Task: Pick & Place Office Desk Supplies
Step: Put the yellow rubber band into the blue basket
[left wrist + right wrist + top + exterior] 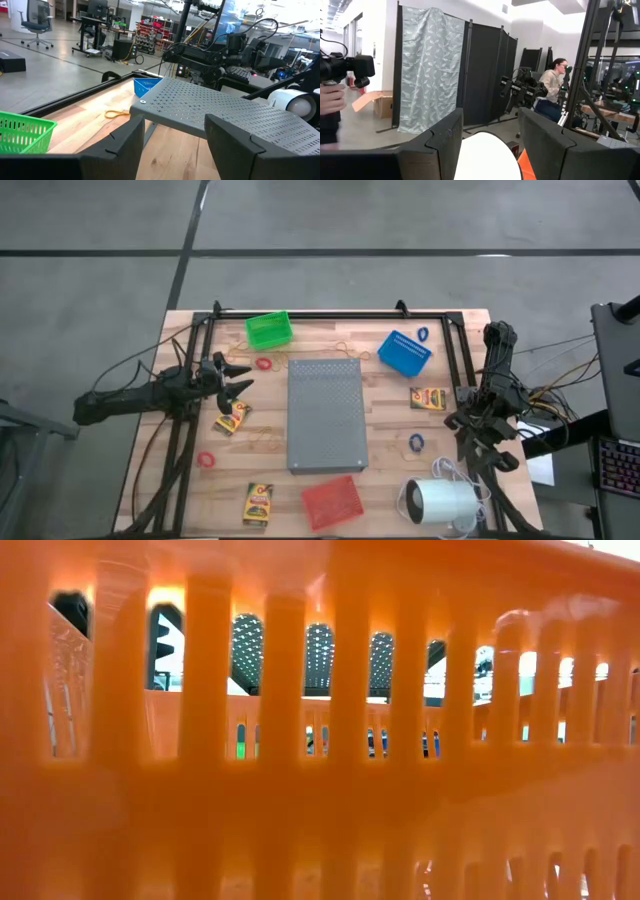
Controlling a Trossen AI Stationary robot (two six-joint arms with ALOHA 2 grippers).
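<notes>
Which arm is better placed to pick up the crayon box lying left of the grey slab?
Left. Its open hand hovers right beside that crayon box, while the right hand, also open, sits at the table's far right, past the grey slab.

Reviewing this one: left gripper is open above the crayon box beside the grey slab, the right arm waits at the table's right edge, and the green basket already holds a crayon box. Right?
Not quite. In the high view the green basket holds no crayon box. The rest stands: the left gripper is open above the crayon box beside the grey slab, and the right arm waits at the table's right edge.
</notes>
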